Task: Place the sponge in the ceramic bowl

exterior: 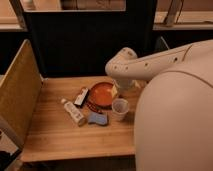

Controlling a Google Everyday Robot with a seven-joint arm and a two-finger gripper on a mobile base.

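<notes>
The light-blue sponge (97,118) lies flat on the wooden table (55,137), just in front of the orange-red ceramic bowl (99,94). The bowl sits mid-table with nothing visible inside it. My white arm comes in from the right and bends down behind the bowl's right edge. The gripper (115,91) hangs at that right rim, above and to the right of the sponge and apart from it. Nothing shows in its grasp.
A translucent plastic cup (120,108) stands right of the sponge. A white tube-shaped bottle (74,112) lies to its left. A small red-white-black box (81,96) sits left of the bowl. A tan panel (17,95) walls the table's left side.
</notes>
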